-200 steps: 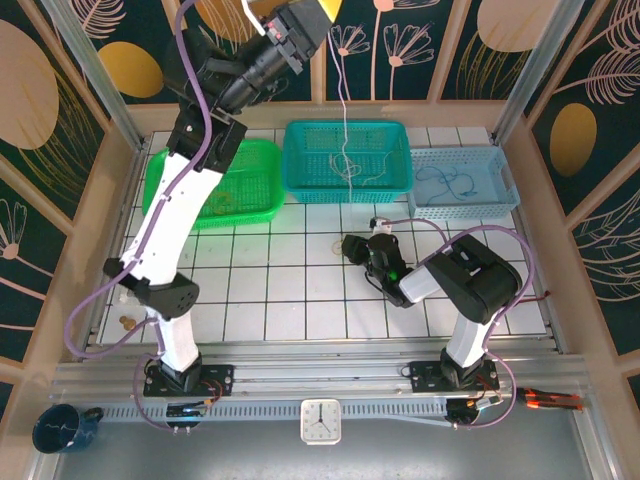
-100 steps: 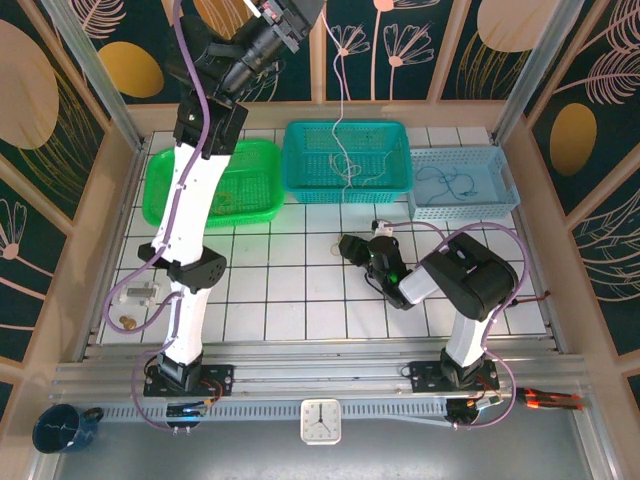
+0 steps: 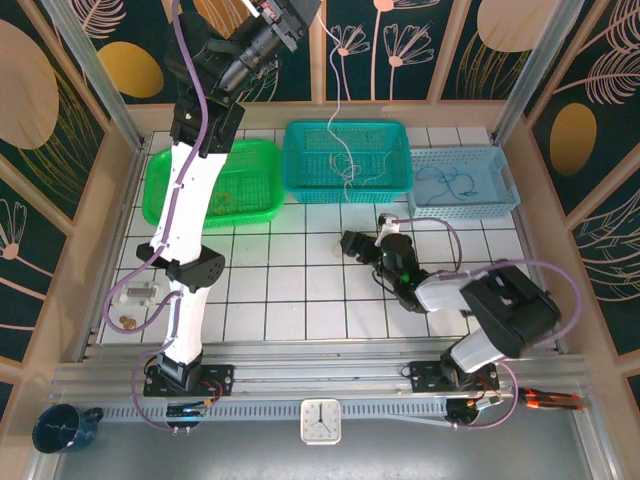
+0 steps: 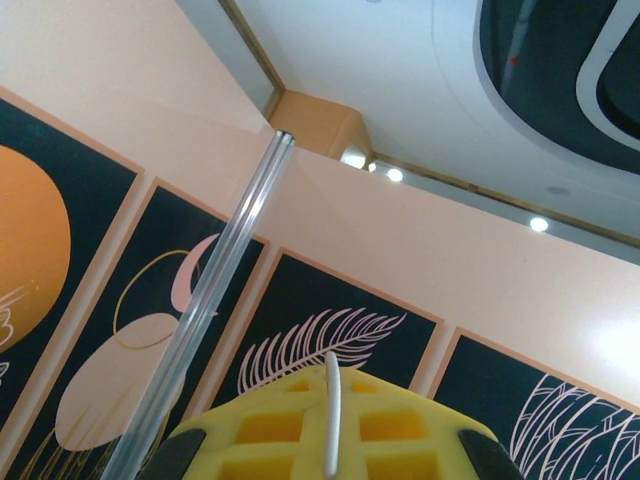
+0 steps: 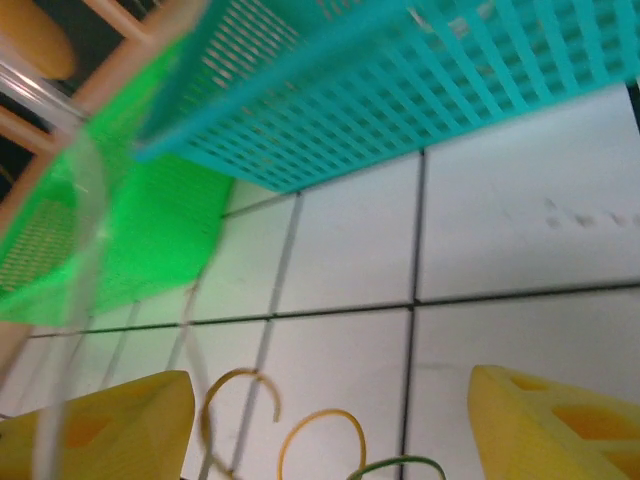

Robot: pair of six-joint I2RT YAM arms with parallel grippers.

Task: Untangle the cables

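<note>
White tiled tabletop [image 3: 290,300] lies open at centre-left; green plastic mesh basket [image 3: 250,215], teal plastic mesh basket [image 3: 345,195], light-blue plastic mesh basket [image 3: 465,210] block its far edge.

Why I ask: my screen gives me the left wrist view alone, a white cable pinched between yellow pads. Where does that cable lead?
Observer: From the raised left hand the white cable hangs down past the teal basket towards the tiles.
Operator: And the right hand?
Observer: It is open, low over the white tiles, with orange cable loops lying between its fingers.
</note>
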